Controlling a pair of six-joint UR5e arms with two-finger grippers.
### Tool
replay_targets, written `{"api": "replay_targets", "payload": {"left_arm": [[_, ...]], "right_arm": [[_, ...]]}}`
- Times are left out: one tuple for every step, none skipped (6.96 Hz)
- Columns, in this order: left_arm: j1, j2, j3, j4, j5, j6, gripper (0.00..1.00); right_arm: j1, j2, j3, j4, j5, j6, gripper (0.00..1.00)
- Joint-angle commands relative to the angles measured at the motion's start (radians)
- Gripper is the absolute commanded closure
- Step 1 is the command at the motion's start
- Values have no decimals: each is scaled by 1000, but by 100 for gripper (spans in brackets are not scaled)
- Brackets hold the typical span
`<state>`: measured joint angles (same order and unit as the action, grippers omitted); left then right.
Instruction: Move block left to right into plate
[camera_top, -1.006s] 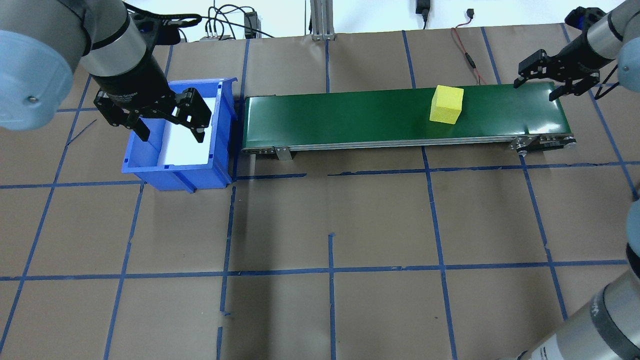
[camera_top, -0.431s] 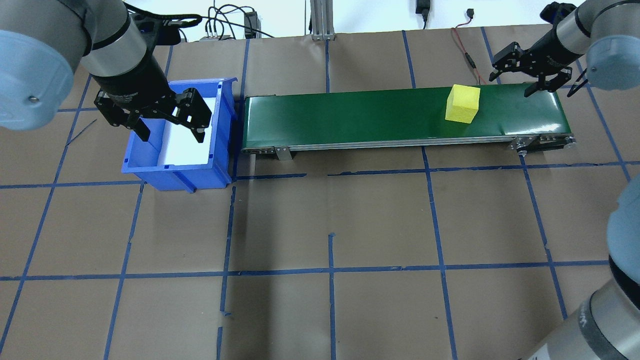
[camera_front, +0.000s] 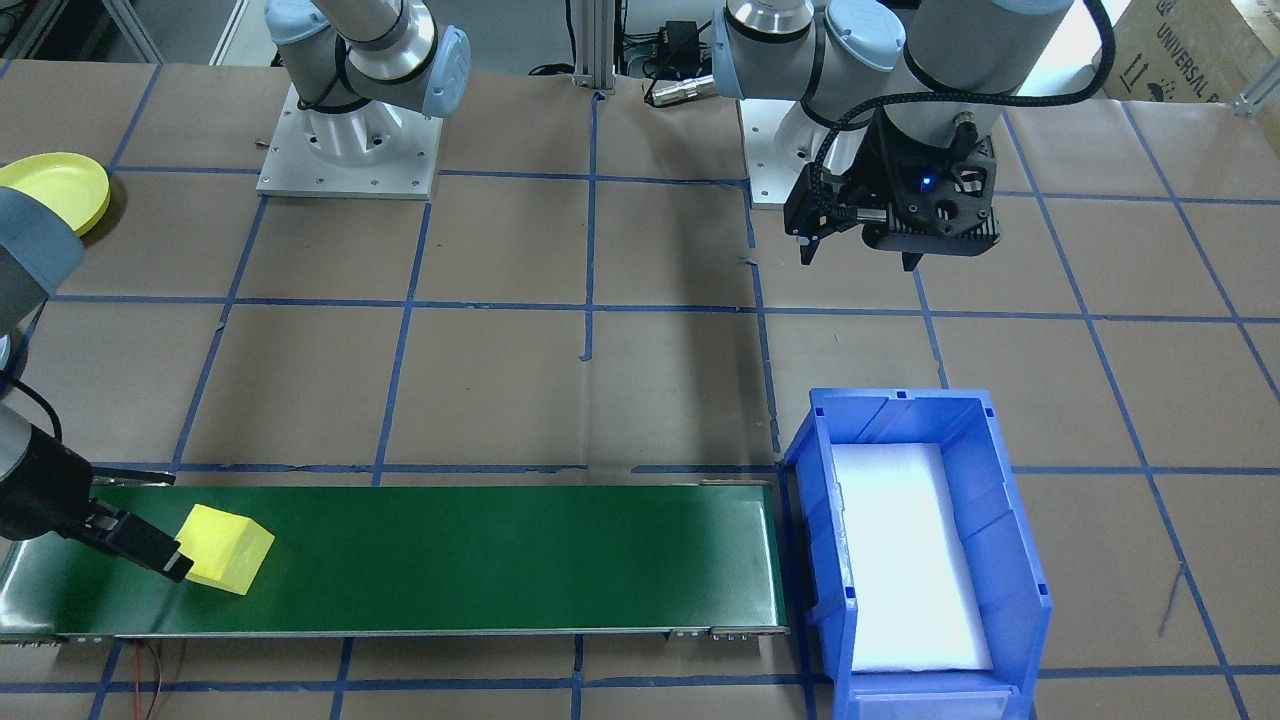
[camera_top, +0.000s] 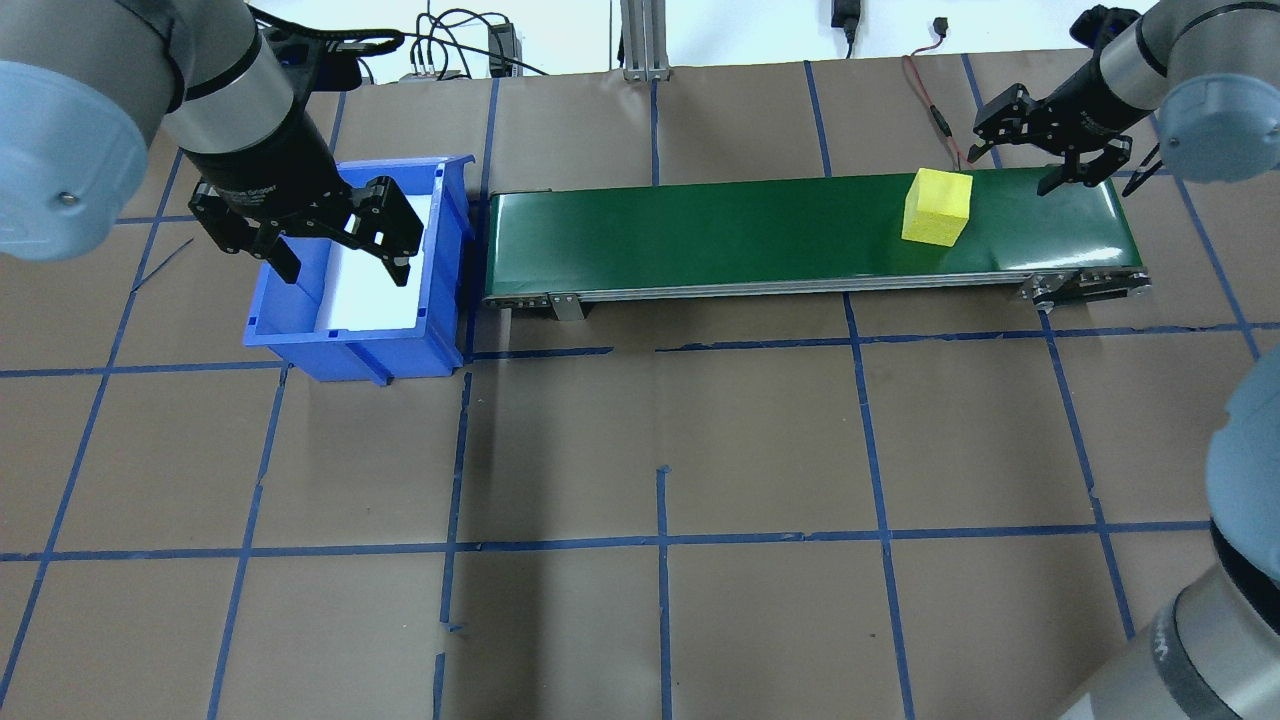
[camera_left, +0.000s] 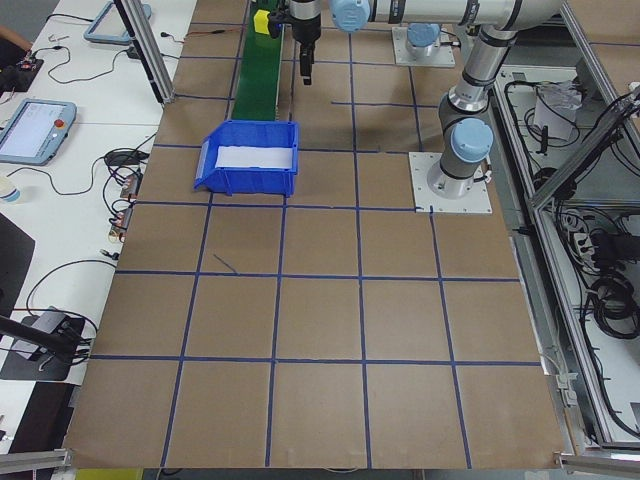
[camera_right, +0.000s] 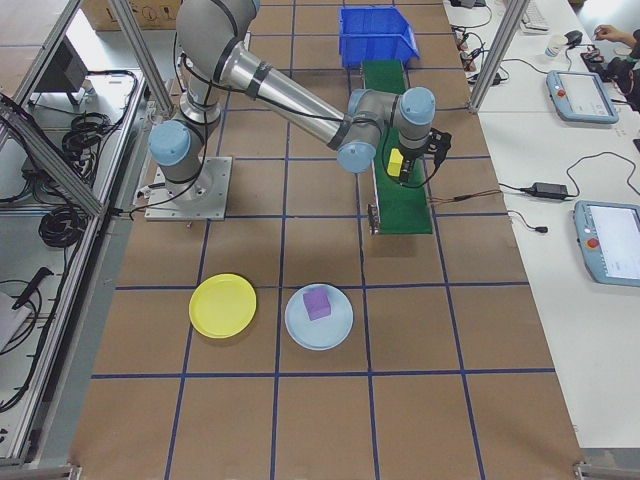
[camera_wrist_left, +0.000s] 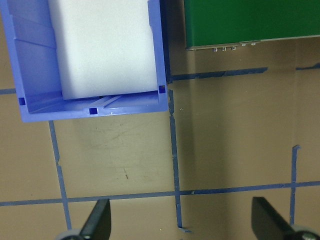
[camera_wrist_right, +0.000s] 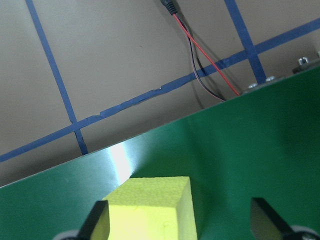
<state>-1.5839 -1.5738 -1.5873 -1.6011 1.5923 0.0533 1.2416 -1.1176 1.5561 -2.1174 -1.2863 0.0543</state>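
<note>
Resting on the green conveyor belt (camera_top: 800, 225) near its right end, the yellow block (camera_top: 937, 207), a cube with no long axis, turned slightly askew, right gripper (camera_top: 1042, 148) jaws spread wide just beside it, nothing held, left gripper (camera_top: 335, 245) jaws wide open over bare table beside the blue bin (camera_top: 440, 300), yellow plate (camera_right: 222, 305) seen well apart on the bench (camera_top: 660, 450).

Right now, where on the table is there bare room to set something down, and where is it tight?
Bare paper runs along the robot's side of the green conveyor and blue bin. Between the arm bases is bare too. It is tight at the belt's end, where the right gripper hangs open beside the yellow block, and by the yellow plate and pale blue plate.
</note>
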Motion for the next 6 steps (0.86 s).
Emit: {"api": "replay_targets", "payload": {"left_arm": [[-4,3,12,0,2,6,0],[-5,3,7,0,0,2,0],[-5,5,6,0,0,2,0],[-7,6,7,0,0,0,0],[-7,6,6,0,0,2,0],[-5,6,1,0,0,2,0]], "right_arm": [[6,8,12,-13,1,2,0],[6,19,15,-13,-5,-8,0],[6,37,16,-12,-23,-28,0],[6,38,15,-13,-31,-28,0],[6,44,22,-12,-33,-30,0],[3,44,44,-10,-95,-37,21]]}}
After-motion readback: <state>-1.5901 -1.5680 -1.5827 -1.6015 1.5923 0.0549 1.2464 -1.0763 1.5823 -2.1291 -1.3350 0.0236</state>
